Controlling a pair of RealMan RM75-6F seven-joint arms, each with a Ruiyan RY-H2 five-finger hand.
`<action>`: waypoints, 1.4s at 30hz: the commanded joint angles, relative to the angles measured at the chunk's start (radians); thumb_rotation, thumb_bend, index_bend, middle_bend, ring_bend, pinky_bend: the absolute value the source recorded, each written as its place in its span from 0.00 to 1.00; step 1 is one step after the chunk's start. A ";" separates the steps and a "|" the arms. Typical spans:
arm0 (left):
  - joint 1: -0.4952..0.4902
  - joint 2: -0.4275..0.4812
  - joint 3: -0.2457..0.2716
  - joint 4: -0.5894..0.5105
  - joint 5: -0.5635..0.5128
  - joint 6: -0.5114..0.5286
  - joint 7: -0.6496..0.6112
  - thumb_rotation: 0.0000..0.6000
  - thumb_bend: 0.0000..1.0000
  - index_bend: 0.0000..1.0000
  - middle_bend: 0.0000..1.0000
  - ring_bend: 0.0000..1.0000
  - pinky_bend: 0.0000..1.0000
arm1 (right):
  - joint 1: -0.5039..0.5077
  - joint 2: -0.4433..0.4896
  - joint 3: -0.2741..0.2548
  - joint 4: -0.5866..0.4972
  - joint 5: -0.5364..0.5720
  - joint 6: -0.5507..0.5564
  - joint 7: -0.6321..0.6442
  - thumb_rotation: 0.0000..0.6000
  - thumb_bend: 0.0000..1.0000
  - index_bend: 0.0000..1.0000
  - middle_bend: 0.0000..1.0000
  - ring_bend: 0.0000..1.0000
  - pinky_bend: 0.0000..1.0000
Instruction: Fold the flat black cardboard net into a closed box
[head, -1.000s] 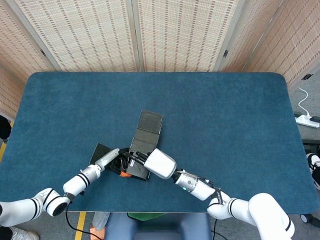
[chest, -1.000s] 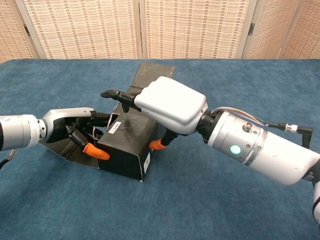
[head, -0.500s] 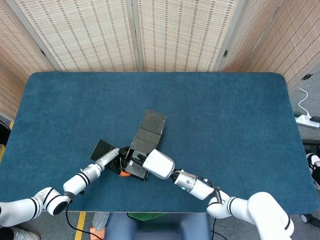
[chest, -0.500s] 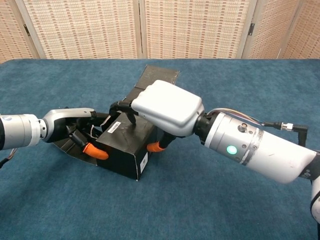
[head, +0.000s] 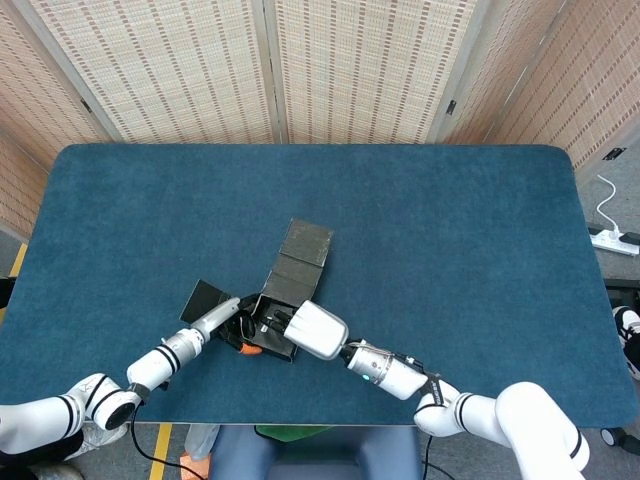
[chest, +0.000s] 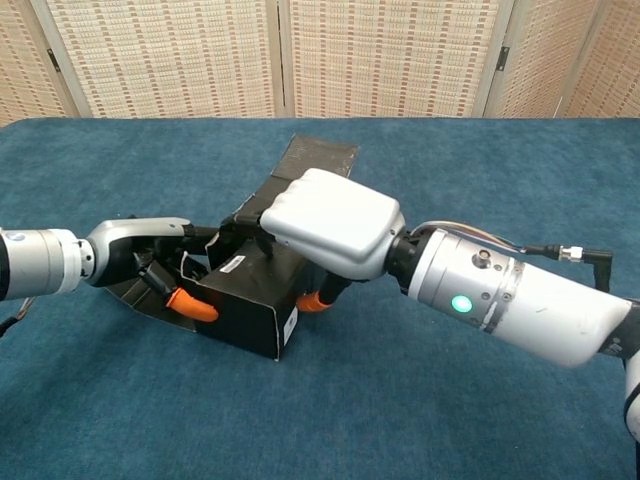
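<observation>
The black cardboard box (chest: 245, 305) is partly folded and sits near the table's front, left of centre (head: 272, 322). Its long lid flap (head: 305, 245) slopes away to the back right (chest: 318, 155). A side flap (head: 203, 297) lies flat on the cloth at the left (chest: 135, 292). My right hand (chest: 330, 220) lies on top of the box (head: 318, 328), fingers curled over its far edge and the orange-tipped thumb against its right side. My left hand (chest: 150, 262) grips the box's left end (head: 225, 320), its orange thumb tip along the front lower edge.
The blue cloth table (head: 450, 230) stretches wide to the back and right. Its front edge (head: 300, 424) runs close behind both forearms. A power strip (head: 610, 240) lies on the floor off the right side.
My right hand has sunk onto the box top and its fingers have curled over the far edge. The box and lid flap have turned slightly. The left hand has stayed at the left end.
</observation>
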 joint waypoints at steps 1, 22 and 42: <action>0.001 0.005 0.002 -0.006 0.008 -0.003 -0.004 1.00 0.20 0.18 0.22 0.52 0.72 | 0.002 0.007 -0.005 -0.006 -0.004 -0.004 -0.007 1.00 0.06 0.25 0.40 0.80 1.00; 0.018 -0.033 -0.029 0.018 -0.038 -0.003 0.068 1.00 0.19 0.37 0.37 0.53 0.73 | -0.003 0.053 -0.008 -0.058 0.001 -0.019 -0.056 1.00 0.06 0.25 0.37 0.80 1.00; 0.036 -0.058 -0.047 0.012 -0.055 -0.004 0.121 1.00 0.23 0.42 0.42 0.54 0.74 | -0.007 0.066 -0.063 -0.052 -0.013 -0.089 -0.109 1.00 0.06 0.25 0.37 0.80 1.00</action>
